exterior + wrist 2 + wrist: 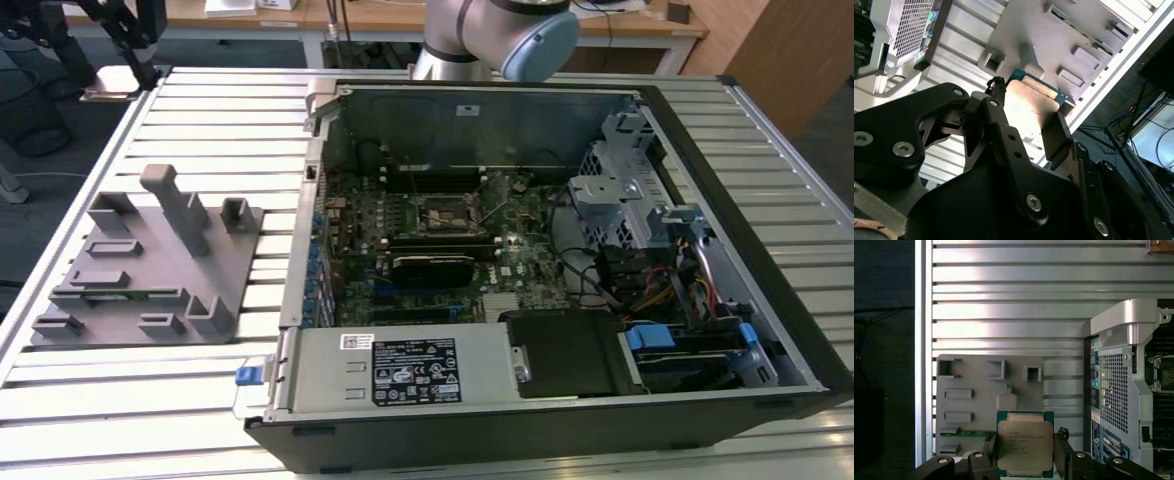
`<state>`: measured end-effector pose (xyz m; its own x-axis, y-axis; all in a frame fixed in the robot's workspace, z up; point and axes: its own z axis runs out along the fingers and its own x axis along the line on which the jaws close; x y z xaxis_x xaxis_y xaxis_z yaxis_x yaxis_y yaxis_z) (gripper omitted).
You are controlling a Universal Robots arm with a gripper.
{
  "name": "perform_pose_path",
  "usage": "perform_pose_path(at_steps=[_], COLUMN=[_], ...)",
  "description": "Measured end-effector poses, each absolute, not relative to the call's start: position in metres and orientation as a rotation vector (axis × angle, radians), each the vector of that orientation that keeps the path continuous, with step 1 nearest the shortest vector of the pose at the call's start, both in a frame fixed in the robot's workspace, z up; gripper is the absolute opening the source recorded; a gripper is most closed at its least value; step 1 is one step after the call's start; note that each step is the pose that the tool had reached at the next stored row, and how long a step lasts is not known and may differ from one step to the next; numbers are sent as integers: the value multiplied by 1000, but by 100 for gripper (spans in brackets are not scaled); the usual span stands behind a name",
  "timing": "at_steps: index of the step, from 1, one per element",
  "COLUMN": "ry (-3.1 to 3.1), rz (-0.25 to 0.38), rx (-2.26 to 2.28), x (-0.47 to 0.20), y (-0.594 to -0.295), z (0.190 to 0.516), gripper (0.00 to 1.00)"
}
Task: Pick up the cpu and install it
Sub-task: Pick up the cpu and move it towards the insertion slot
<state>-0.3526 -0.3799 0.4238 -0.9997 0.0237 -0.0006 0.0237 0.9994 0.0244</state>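
Holding cpu by opposite edges in gripper, closed only to chip width. Hanging in front of grey fixture tray in both wrist views. Exterior view: seeing tray at 9 o'clock of open PC case, arm at 12.

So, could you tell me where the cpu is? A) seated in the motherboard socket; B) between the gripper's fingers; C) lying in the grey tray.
B: in the first wrist view the gripper holds the cpu by its edges, away from the grey tray.
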Motion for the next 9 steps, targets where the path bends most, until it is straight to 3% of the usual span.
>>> perform_pose_path(at_steps=[9], ry=[3140], rz=[38], rx=[37], x=[-339], y=[-380], z=[424], gripper=[54])
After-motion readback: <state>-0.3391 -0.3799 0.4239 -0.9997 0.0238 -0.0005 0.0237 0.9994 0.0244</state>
